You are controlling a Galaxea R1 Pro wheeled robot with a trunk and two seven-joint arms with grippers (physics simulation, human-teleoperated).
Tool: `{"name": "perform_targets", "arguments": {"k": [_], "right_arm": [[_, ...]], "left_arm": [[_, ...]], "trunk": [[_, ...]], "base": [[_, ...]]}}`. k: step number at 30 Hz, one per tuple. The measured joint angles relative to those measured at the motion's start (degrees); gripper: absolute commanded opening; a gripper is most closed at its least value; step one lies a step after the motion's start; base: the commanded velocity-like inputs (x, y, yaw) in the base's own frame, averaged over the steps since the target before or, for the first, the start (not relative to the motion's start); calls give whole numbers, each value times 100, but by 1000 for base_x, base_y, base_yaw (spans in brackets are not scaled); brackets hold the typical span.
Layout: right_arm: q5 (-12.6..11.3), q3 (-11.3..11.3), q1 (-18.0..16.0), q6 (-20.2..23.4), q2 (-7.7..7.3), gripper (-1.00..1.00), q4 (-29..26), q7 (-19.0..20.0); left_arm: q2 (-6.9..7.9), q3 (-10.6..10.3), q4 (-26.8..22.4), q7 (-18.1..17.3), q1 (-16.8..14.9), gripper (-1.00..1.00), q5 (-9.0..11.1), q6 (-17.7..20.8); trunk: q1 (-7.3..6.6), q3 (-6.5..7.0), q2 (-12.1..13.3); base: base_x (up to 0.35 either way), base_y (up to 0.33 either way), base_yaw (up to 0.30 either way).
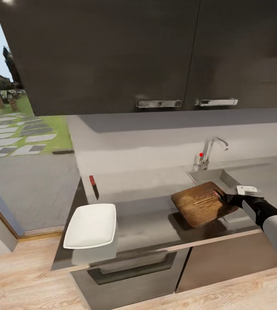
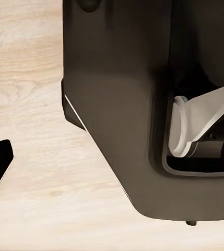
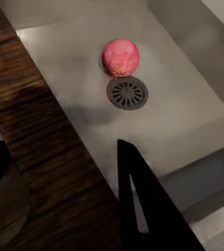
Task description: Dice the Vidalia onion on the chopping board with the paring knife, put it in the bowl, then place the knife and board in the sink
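While the right jaws (image 1: 223, 198) gripped the chopping board (image 1: 202, 203) by its edge, it hung tilted over the sink (image 1: 211, 176).
Beyond those jaws a pink onion (image 3: 120, 57) lay in the basin, touching the drain (image 3: 127, 93). Well away sat the white bowl (image 1: 91, 225) on the surface (image 1: 147, 224), the paring knife (image 1: 94, 186) behind it. No writing was legible. Left jaws: cannot tell.

Board hides most of the sink

The chopping board (image 1: 202, 203) covers much of the sink (image 1: 207, 175); the right gripper's (image 1: 221, 196) grip is unclear.
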Motion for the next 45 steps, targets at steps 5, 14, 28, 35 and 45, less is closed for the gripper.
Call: {"name": "perform_targets", "arguments": {"k": [5, 14, 28, 35, 45], "right_arm": [[1, 6, 0, 7, 18, -100, 1, -37], [-11, -12, -1, 268, 48, -100, -1, -308], [-34, -40, -3, 294, 93, -100, -8, -536], [-31, -32, -3, 294, 101, -100, -7, -537], [-13, -64, -3, 294, 98, -100, -4, -896]], "left_arm": [[-2, 0, 0, 0, 0, 100, 2, 0], [0, 0, 21, 0, 0, 100, 1, 0], [-1, 0, 43, 0, -1, 100, 2, 0], [1, 0, 46, 0, -1, 100, 2, 0], [-1, 0, 46, 1, -1, 100, 2, 0]], "trunk": [[0, 0, 0], [0, 0, 0], [0, 0, -1], [0, 0, -1], [0, 0, -1]], "base": [[0, 302, 0], [0, 263, 0], [0, 13, 61], [0, 0, 273], [0, 0, 190]]}}
